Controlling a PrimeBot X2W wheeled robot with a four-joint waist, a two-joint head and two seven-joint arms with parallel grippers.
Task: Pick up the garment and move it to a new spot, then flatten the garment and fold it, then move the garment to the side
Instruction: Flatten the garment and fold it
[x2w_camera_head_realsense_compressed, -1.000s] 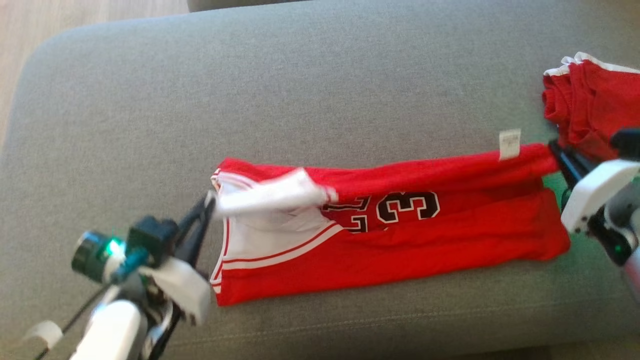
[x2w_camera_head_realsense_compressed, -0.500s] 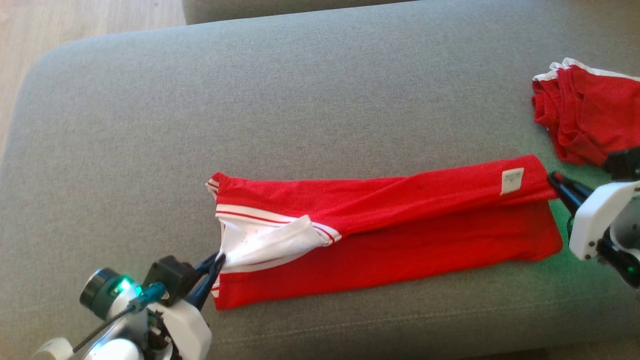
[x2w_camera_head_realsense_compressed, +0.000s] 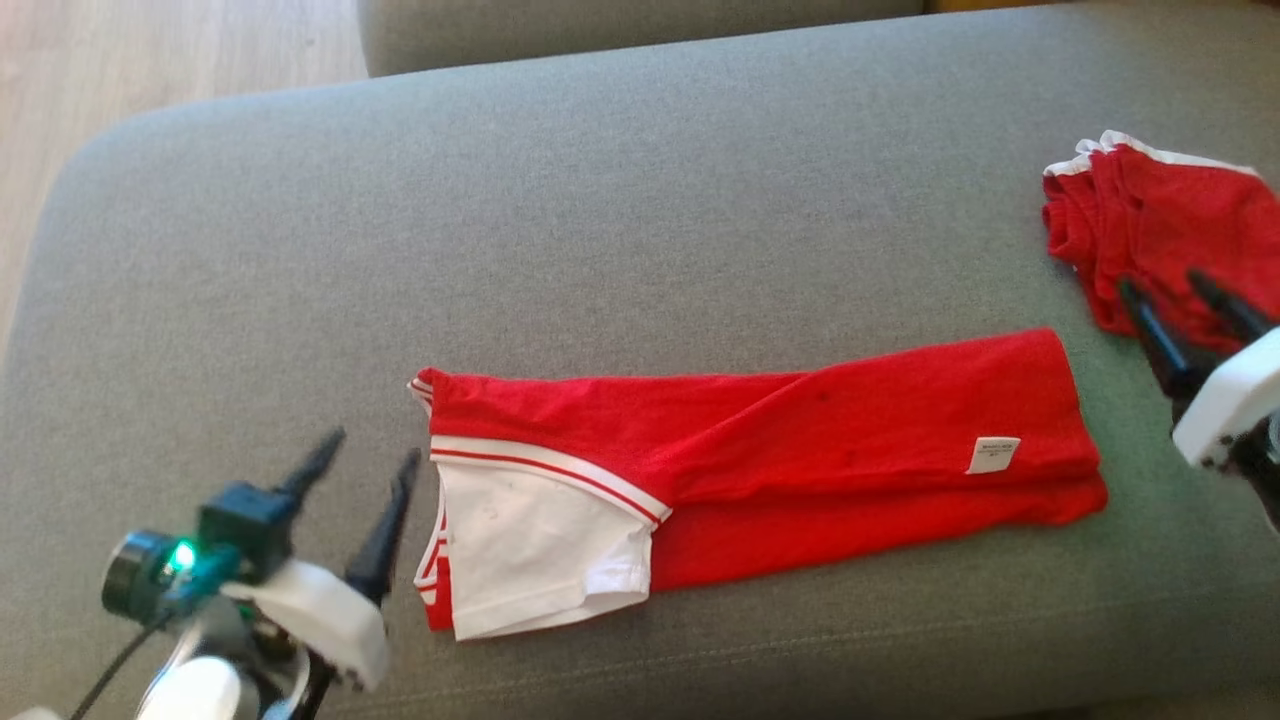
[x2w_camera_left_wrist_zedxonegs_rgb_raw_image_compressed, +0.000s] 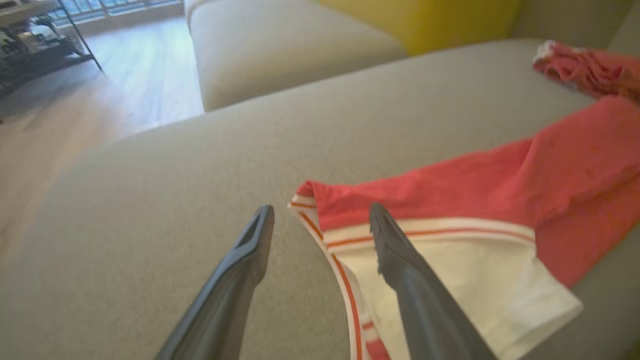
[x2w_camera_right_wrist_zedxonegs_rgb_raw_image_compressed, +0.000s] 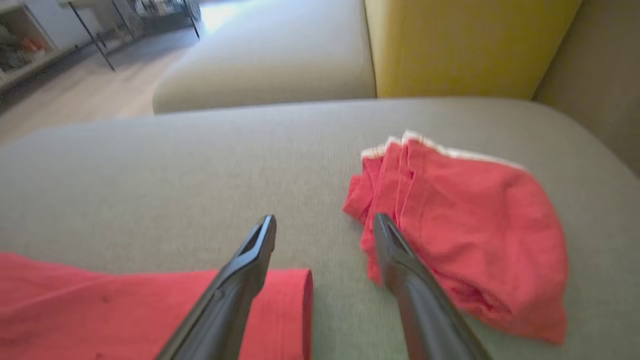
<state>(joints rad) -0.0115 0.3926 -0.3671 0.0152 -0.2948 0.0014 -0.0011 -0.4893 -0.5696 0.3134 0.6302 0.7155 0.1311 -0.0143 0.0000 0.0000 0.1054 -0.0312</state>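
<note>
Both the left gripper and right gripper hover, fingers wide and empty, beside the lengthwise-folded garment on the sofa; folding seems underway, next needing fresh end grips.

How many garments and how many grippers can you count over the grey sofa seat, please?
Garments: 2, the red jersey and a second red garment.
Grippers: 2, the left gripper and the right gripper, both open.
Total: 4.
</note>
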